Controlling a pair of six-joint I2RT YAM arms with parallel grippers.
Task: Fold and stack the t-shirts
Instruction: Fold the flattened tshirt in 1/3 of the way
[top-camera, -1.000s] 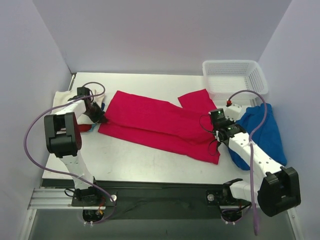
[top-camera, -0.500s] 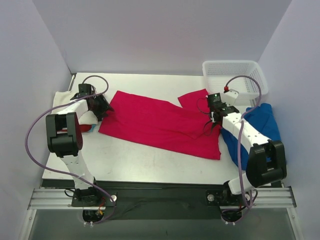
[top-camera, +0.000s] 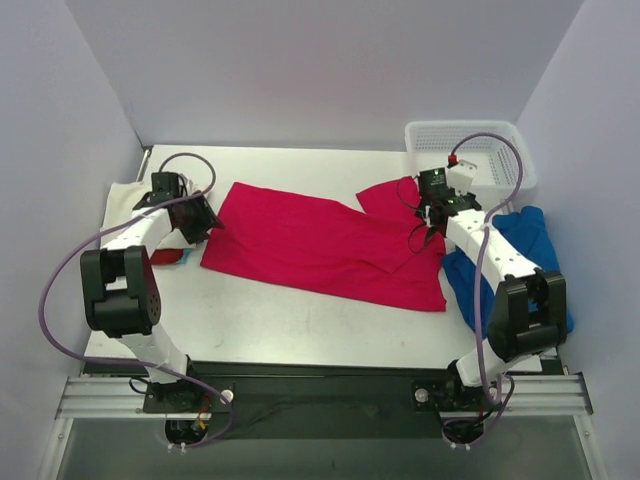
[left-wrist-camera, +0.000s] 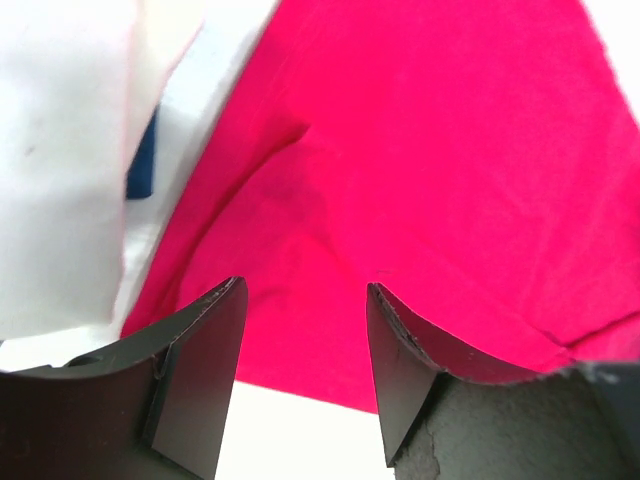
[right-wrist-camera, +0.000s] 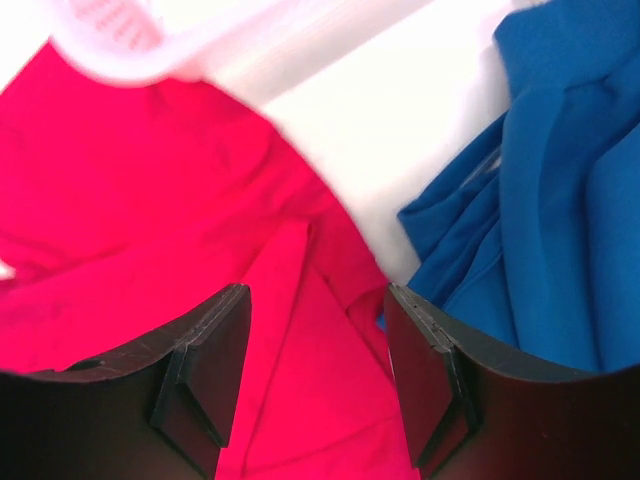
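Your left gripper (left-wrist-camera: 305, 290) and right gripper (right-wrist-camera: 318, 292) both hang, jaws apart, over the crimson red cloth t-shirt (top-camera: 320, 245).

Red t-shirt (top-camera: 310, 245) lies spread between cream t-shirt (top-camera: 122, 197) and blue t-shirt (top-camera: 537, 242).

Nothing legible in any view: no text, nos., brands or signs. In left wrist view, dark-blue patch (left-wrist-camera: 143, 160) at edge of cream t-shirt (left-wrist-camera: 60, 150), too blurred to tell if a label; no chars readable.
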